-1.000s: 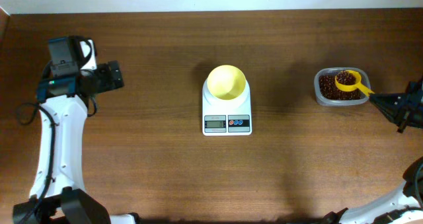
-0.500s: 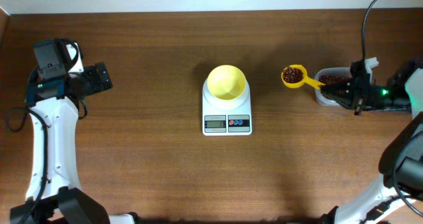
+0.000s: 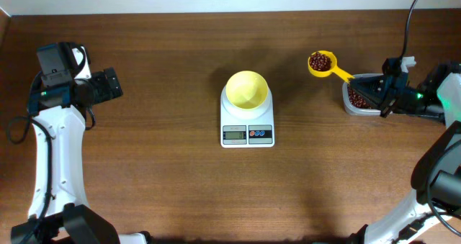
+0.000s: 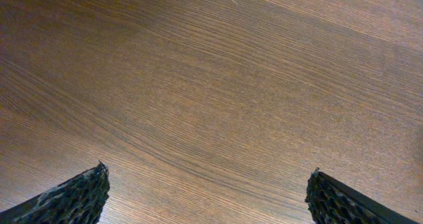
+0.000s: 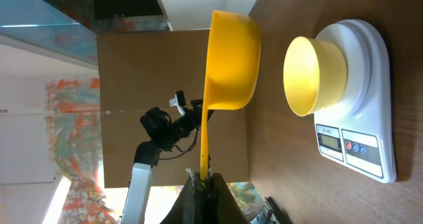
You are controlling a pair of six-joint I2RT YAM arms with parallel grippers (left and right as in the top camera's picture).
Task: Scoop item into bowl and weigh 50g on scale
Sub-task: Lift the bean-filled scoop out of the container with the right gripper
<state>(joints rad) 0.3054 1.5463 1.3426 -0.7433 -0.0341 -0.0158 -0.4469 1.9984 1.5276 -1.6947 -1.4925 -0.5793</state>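
The pale-yellow bowl (image 3: 247, 90) stands empty on the white scale (image 3: 247, 127) at the table's middle; both show in the right wrist view, bowl (image 5: 316, 75) on scale (image 5: 370, 105). My right gripper (image 3: 376, 91) is shut on the handle of the yellow scoop (image 3: 322, 62), which is full of reddish-brown beans and held in the air between the scale and the clear container (image 3: 360, 98). More beans lie in that container. In the right wrist view the scoop (image 5: 231, 62) hangs left of the bowl. My left gripper (image 4: 208, 197) is open and empty over bare wood at far left.
The clear container sits near the right table edge, partly hidden by my right arm. The left arm (image 3: 61, 93) stands at the far left. A pale wall runs along the table's back edge.
The right gripper lifted the loaded scoop out of the container and carried it left, then a little back toward the far edge. The left arm shifted slightly left, then held still.
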